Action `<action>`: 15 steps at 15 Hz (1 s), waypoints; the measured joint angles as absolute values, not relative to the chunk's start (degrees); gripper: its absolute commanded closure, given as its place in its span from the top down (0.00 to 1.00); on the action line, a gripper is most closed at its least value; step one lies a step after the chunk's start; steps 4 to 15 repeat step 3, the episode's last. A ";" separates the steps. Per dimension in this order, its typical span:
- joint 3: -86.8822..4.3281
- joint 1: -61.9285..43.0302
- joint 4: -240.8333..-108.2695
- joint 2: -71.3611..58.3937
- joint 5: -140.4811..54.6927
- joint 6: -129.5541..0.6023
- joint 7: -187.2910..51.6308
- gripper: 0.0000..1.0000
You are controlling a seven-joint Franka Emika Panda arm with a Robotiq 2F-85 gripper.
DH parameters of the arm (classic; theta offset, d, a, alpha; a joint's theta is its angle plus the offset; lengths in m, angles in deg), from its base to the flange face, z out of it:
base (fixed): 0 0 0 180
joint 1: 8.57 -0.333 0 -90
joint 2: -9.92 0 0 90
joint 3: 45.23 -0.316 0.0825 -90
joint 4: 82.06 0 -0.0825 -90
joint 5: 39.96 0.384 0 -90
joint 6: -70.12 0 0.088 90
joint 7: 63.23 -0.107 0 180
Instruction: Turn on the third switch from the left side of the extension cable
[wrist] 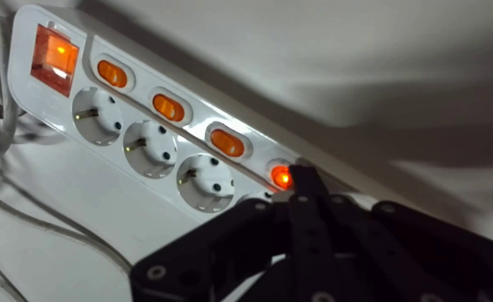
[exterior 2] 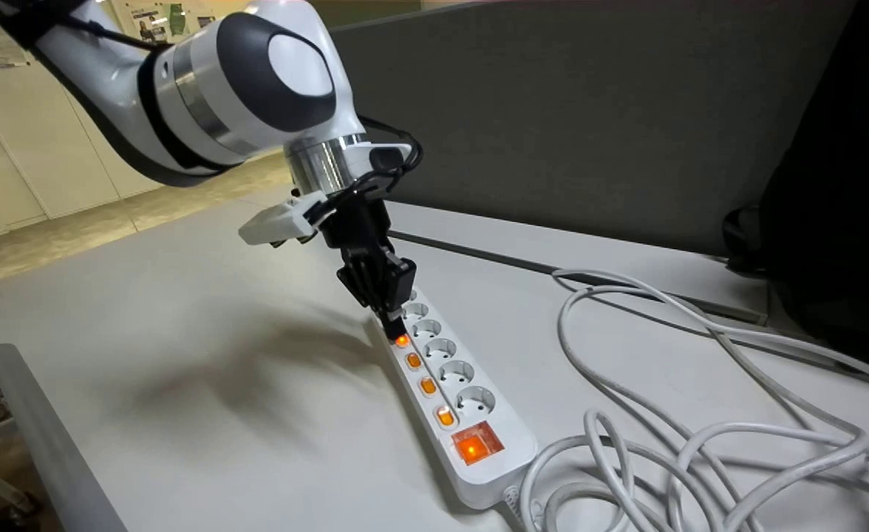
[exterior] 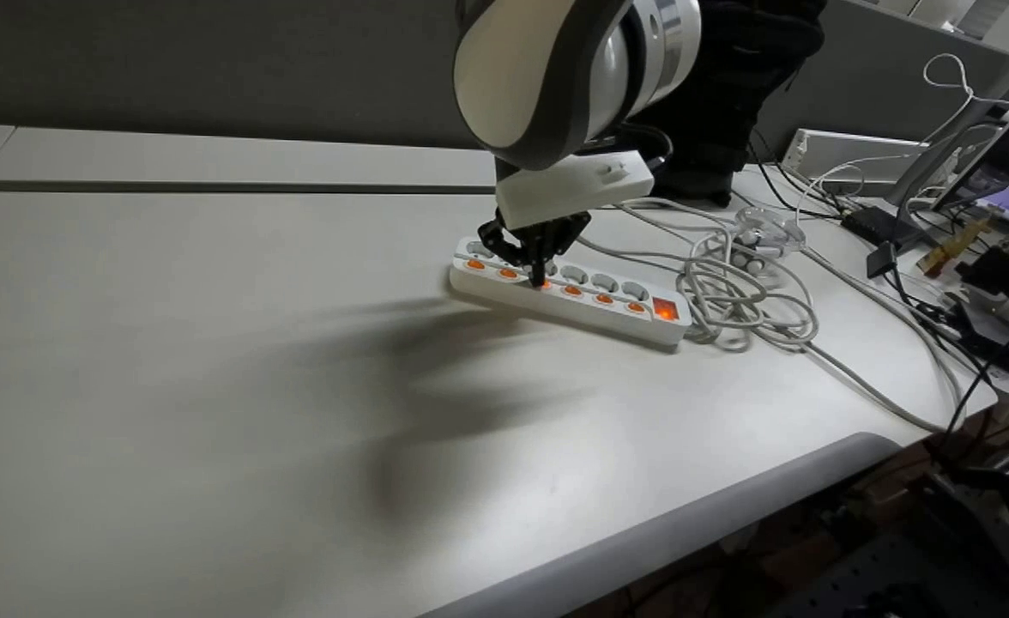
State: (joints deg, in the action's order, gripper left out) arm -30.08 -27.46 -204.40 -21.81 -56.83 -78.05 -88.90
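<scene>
The white extension cable strip (exterior: 560, 307) lies on the table, with a row of orange switches beside its round sockets. It also shows in an exterior view (exterior 2: 434, 436) and in the wrist view (wrist: 179, 142). My gripper (exterior: 538, 276) points down at the strip, its fingers together and holding nothing. Its tips (exterior 2: 396, 331) rest at or on the third switch (exterior 2: 403, 340), counted from the end away from the cord. This switch (wrist: 281, 177) glows bright orange in the wrist view and is partly covered by the fingertips (wrist: 305, 170). The switches nearer the cord look unlit.
A large main switch (wrist: 55, 60) glows at the strip's cord end. Loops of grey-white cable (exterior: 740, 300) lie beside that end, near a clear plastic container (exterior: 766, 233). A black bag (exterior: 719, 94) stands behind, against a grey partition (exterior 2: 590, 118).
</scene>
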 measured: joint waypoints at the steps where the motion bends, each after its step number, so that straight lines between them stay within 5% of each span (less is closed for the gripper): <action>1: -29.77 -28.25 -203.99 -22.06 -57.17 -77.16 -90.36 0.00; 15: -31.08 -27.43 -203.17 -22.03 -55.25 -74.78 -90.22 0.00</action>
